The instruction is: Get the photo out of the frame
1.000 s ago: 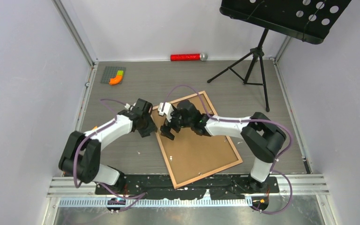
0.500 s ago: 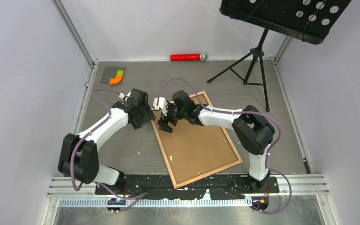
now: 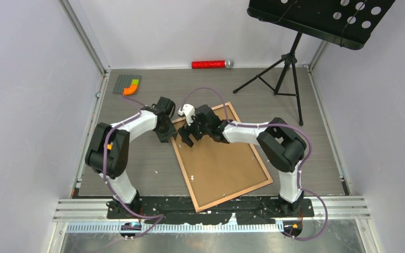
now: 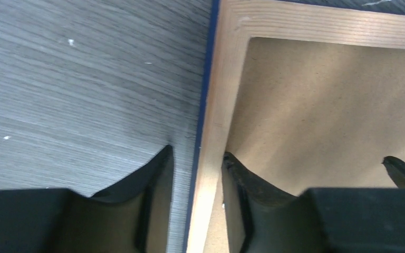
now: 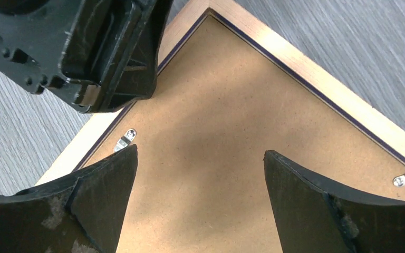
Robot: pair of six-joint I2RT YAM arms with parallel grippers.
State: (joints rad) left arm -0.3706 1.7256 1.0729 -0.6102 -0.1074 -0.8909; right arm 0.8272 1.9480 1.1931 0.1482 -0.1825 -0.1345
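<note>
One grey wood-grain table (image 3: 137,168) carries everything. At its far right corner stands one black music stand (image 3: 316,21) on a tripod. One frame (image 4: 219,95) lies back-up in the middle of the table, turned at an angle, its pale wooden rails showing a thin dark blue outer edge. One brown backing board (image 3: 221,163) fills it. The photo cannot be seen in any view. Two white-and-black arms reach in from the near edge and meet at the frame's far left part. One grey studded plate (image 3: 122,83) lies at the far left with one orange-and-green curved piece (image 3: 131,87) on it. One red tube (image 3: 209,64) with a silver end lies against the back wall. The left gripper (image 4: 196,153) is spread partway and straddles the frame's rail on its own side. One finger is over the table outside the blue edge and the other is over the board, close against the rail's inner edge. It clasps nothing. The right gripper (image 5: 200,153) is spread wide above the backing board, just inside the frame's far corner, and holds nothing. Whether its tips touch the board cannot be told. Two small metal tabs (image 5: 128,138) sit at the board's edges, one near each of its fingers.
</note>
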